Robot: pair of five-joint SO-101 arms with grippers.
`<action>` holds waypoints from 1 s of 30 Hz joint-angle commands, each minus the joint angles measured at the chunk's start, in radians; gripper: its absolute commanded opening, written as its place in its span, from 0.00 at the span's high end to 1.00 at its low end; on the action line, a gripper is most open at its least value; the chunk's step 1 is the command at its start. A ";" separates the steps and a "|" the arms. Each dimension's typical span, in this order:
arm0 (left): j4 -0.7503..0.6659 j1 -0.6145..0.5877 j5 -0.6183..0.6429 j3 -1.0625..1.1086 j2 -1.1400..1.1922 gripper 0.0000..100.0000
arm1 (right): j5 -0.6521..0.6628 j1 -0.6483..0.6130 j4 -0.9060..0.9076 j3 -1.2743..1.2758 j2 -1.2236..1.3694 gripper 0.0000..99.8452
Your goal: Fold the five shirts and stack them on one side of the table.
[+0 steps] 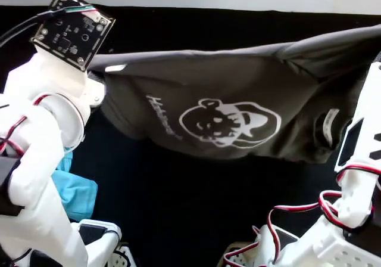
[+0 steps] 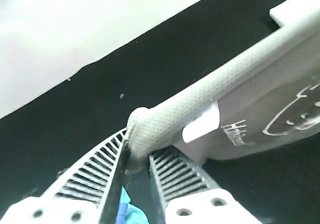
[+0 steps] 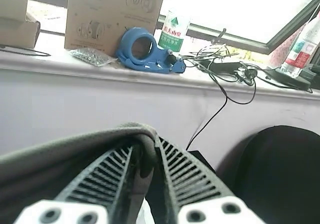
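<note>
A dark grey shirt (image 1: pixel 220 106) with a white cartoon face print hangs stretched in the air between both arms over the black table (image 1: pixel 178 207). My left gripper (image 2: pixel 136 151) is shut on the shirt's hem edge (image 2: pixel 165 121) at the left end. My right gripper (image 3: pixel 145 156) is shut on a bunched fold of the same grey shirt (image 3: pixel 75 149), raised at the right end. A folded light blue shirt (image 1: pixel 74 192) lies on the table by the left arm's base.
The white left arm (image 1: pixel 41 148) stands at the left, the right arm (image 1: pixel 357 160) at the right edge. Beyond the table, a windowsill holds a cardboard box (image 3: pixel 115 16), a blue tape dispenser (image 3: pixel 147 51), cables and bottles. The table's middle front is bare black cloth.
</note>
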 commanded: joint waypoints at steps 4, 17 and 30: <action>-0.008 -0.015 -0.008 0.182 -0.018 0.99 | -0.014 -0.001 -0.004 0.157 0.016 0.99; -0.002 -0.053 -0.006 -0.134 -0.024 0.99 | -0.014 0.001 0.064 -0.104 0.008 0.99; -0.002 -0.096 -0.006 -0.237 -0.099 0.99 | -0.063 -0.001 0.128 -0.315 0.019 0.99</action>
